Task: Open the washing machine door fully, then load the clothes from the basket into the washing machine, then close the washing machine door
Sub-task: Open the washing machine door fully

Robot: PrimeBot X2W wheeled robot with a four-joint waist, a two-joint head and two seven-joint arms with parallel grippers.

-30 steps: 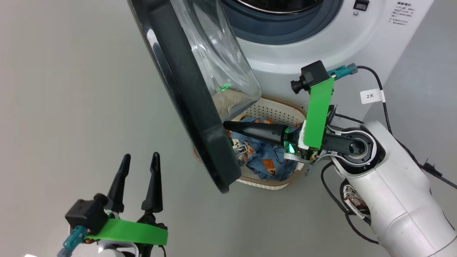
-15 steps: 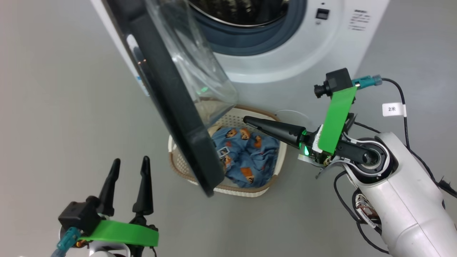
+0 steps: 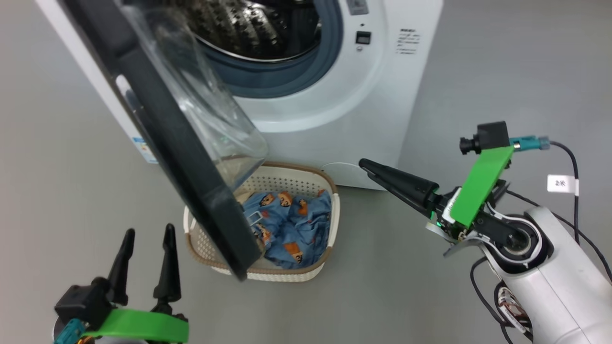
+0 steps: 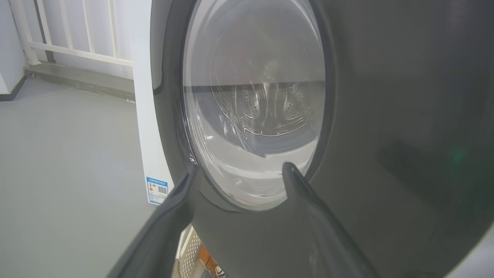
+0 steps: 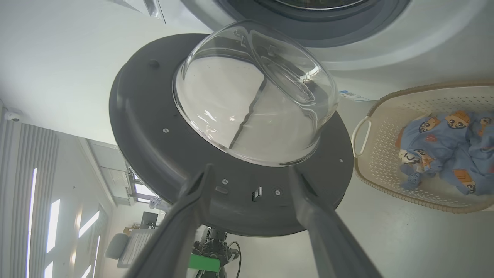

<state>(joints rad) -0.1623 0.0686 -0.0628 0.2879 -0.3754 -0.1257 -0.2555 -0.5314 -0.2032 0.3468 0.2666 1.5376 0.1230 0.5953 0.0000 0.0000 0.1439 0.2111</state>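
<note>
- Left tool (image 3: 148, 229): released, fingers spread, nothing between them. It points at the outer face of the door (image 3: 189, 181) without touching it.
- Right tool (image 3: 366, 165): released, fingers wide apart in its wrist view, empty. It points at the door's inner face.
- Door: swung out from the washer (image 3: 382, 95), standing between the two tools. Its glass window (image 3: 210, 119) bulges toward the right tool.
- Washer: ahead of both tools, with its mouth uncovered. The drum (image 3: 248, 28) and grey gasket (image 3: 287, 79) are exposed. A blue label (image 3: 143, 149) sits on its side, beyond the left tool.
- Basket (image 3: 291, 182): on the floor (image 3: 502, 71) in front of the washer, to the left of the right tool's tips and apart from them. The door's lower edge partly covers it.
- Clothes (image 3: 291, 224): blue, bear-printed, heaped inside the basket. Neither tool touches them.
</note>
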